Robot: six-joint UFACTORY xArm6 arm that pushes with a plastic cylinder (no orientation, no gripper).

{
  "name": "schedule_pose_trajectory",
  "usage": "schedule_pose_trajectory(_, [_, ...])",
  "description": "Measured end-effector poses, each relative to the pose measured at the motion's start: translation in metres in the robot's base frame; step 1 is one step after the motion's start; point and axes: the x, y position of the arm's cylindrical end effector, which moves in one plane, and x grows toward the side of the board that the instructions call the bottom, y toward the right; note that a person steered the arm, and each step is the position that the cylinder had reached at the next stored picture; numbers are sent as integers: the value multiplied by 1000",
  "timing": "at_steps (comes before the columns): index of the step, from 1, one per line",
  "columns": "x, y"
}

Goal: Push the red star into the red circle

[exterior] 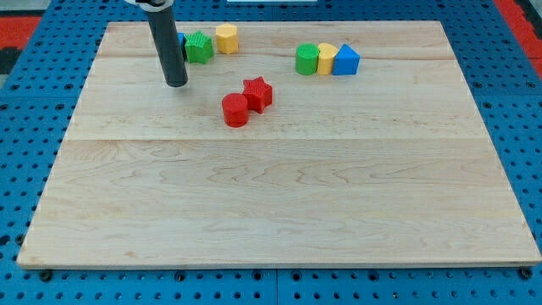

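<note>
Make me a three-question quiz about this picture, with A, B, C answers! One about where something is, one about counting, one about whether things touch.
1. Where is my tip relative to the red star?
A. the view's left of it
B. the view's right of it
C. on top of it

2. How many yellow blocks are there?
A. one
B. two
C. three

3. The red star and the red circle are
A. far apart
B. stacked
C. side by side, touching

Answers: 1 A, the rod ends left of the star. 2 B, the upper yellow block and the right yellow block. 3 C, no gap shows between them.
</note>
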Motion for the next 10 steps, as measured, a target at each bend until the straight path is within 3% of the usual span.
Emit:
schedule_pose_trajectory(5, [-3,222])
schedule_pose_trajectory(8, [9,131])
schedule_pose_trajectory(9, [11,159])
schedule_pose_trajectory(10, [-4,247])
